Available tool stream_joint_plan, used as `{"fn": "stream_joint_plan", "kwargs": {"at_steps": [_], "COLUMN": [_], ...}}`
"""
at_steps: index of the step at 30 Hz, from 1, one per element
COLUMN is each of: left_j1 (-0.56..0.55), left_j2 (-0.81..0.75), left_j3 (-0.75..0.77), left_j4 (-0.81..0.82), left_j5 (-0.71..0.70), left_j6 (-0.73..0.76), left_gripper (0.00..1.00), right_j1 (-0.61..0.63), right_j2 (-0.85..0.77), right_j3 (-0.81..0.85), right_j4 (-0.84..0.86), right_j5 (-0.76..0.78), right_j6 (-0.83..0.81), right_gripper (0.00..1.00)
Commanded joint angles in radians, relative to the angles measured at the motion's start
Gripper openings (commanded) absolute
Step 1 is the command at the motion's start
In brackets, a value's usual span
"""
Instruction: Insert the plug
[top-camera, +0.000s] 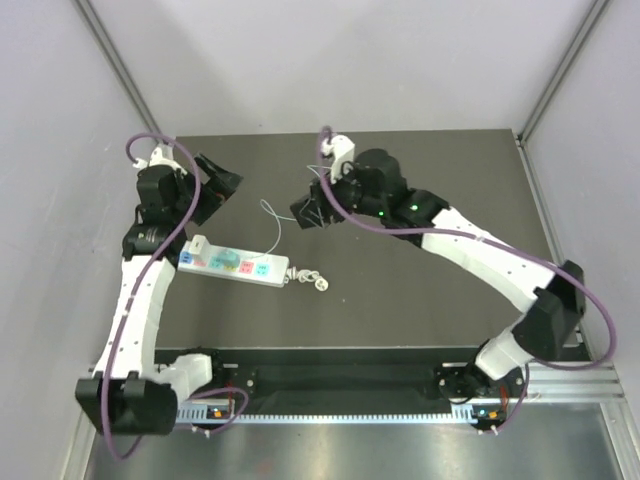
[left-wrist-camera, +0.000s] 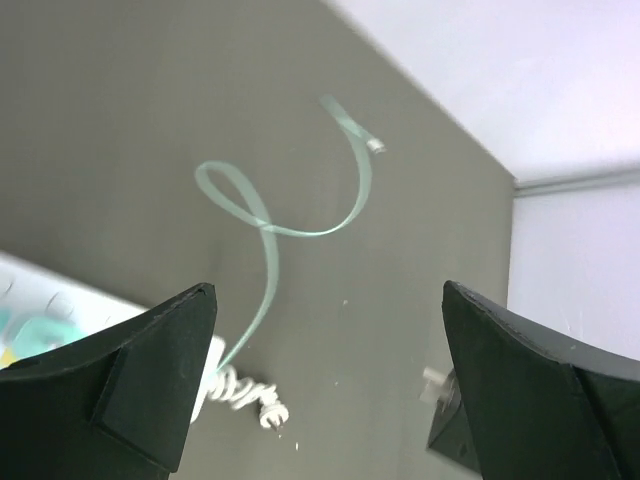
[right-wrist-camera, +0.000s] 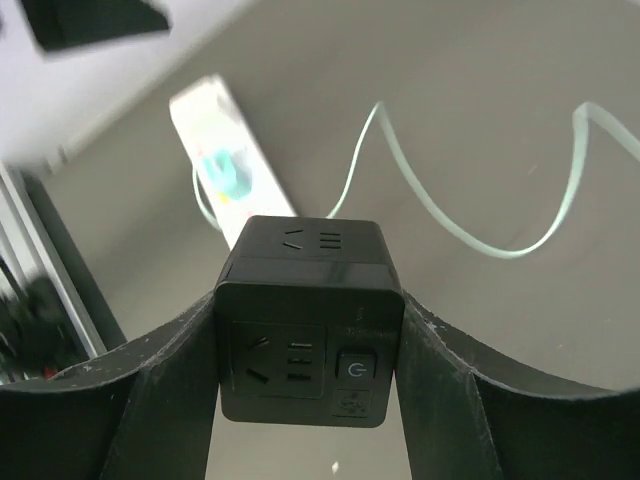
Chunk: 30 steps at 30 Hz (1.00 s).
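The plug (right-wrist-camera: 310, 320) is a small black cube with sockets and a power button on its faces. My right gripper (right-wrist-camera: 310, 305) is shut on it, one finger on each side, and holds it above the table. In the top view the right gripper (top-camera: 310, 212) hangs to the right of the white power strip (top-camera: 235, 265). A thin pale wire (top-camera: 272, 225) curls on the table between them; it also shows in the left wrist view (left-wrist-camera: 270, 240). My left gripper (top-camera: 215, 185) is open and empty, up above the strip's left end.
A short coiled white cord (top-camera: 308, 280) with its own plug lies at the strip's right end. The strip has coloured sockets and shows in the right wrist view (right-wrist-camera: 235, 170). Pale walls close in the dark table at the back and sides.
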Motion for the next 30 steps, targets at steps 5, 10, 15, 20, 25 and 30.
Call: {"fn": "stream_joint_plan", "kwargs": {"at_steps": [5,10,15,20,25,30], "left_j1": [0.186,0.195,0.196,0.196,0.198,0.199], "left_j2": [0.216,0.263,0.255,0.249,0.267,0.304], "left_j3": [-0.074,-0.067,-0.031,-0.072,-0.121,-0.061], "left_j4": [-0.042,-0.014,-0.041,0.051,0.138,0.063], "left_j5": [0.163,0.151,0.03,-0.003,-0.04,-0.189], "left_j6": [-0.103,-0.02,0.009,0.075,0.041,0.018], "left_gripper": [0.98,0.98,0.98,0.98,0.98,0.98], "right_j1": [0.123,0.188,0.211,0.237,0.237,0.237], "right_j2": [0.19,0.319,0.44,0.531,0.609,0.664], "right_j3": [0.198,0.283,0.355,0.416,0.513,0.585], "right_j4": [-0.231,-0.261,-0.296,-0.305,-0.337,-0.336], "right_j5": [-0.125,-0.116,-0.111,-0.092,-0.078,-0.102], "right_j6": [-0.264,-0.338,-0.359,-0.421,-0.497,-0.528], "right_gripper": [0.0,0.0,0.0,0.0,0.0,0.0]}}
